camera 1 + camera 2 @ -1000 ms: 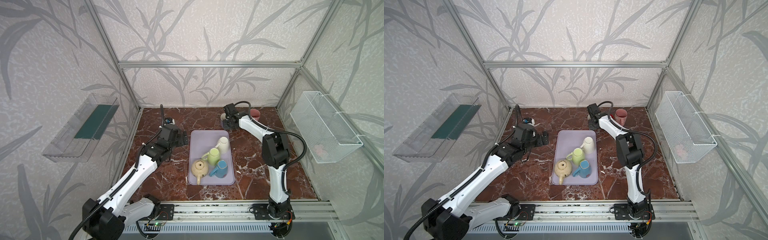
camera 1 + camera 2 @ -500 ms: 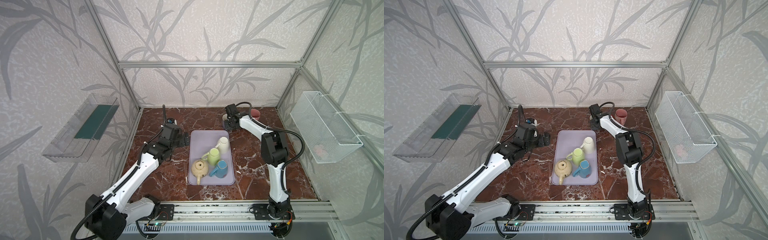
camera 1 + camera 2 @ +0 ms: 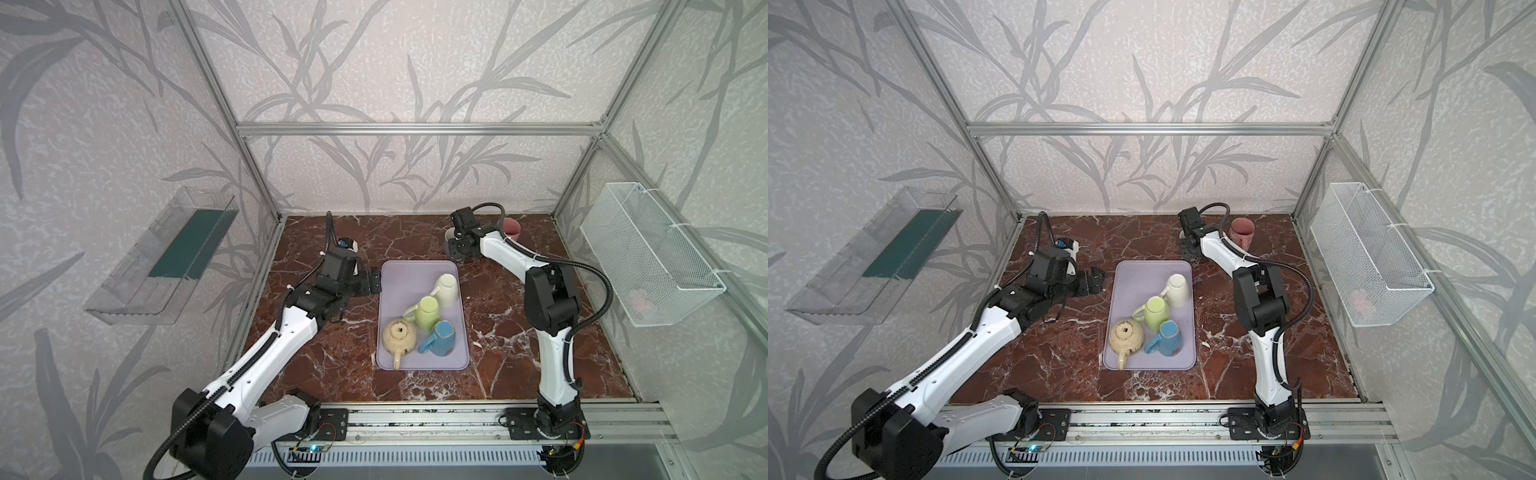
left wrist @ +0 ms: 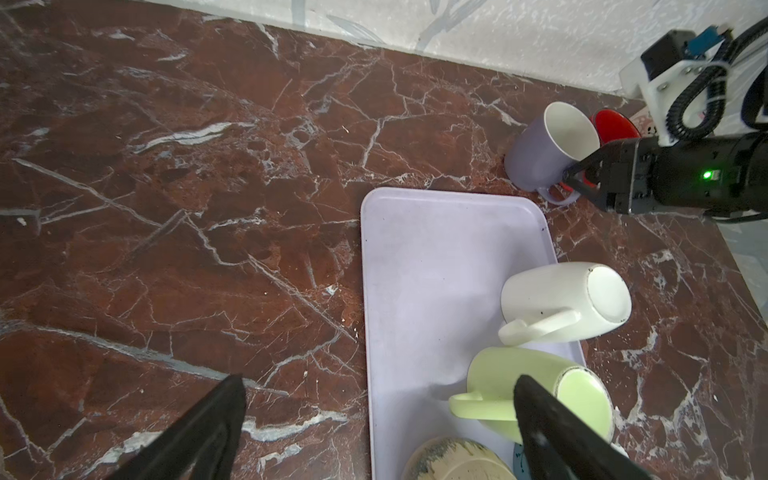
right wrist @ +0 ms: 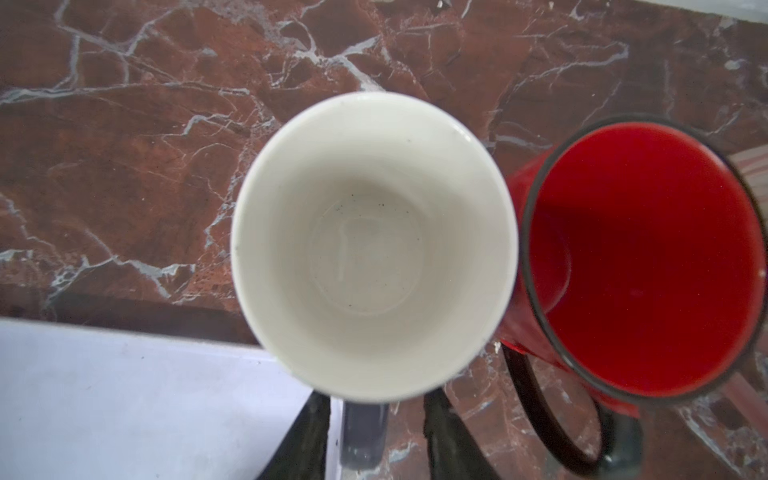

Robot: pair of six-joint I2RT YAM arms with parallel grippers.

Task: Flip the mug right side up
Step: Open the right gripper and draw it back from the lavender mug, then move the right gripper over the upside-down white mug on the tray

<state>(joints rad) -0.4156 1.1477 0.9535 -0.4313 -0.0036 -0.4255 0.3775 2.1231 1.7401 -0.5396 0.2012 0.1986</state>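
We've just parted our right gripper (image 5: 376, 415) off the lavender ceramic mug (image 5: 374, 241) — it stands upright, job seemingly done — left gripper (image 4: 379, 380) open too.

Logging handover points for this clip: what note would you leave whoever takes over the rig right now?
Left gripper: open, empty, at the left edge of the tray.
Right gripper: open, fingers either side of the lavender mug handle.
Done: lavender mug upright on the table beside the red mug.
Left: withdraw right gripper; cream mug, green mug, blue mug on the tray show their bases.
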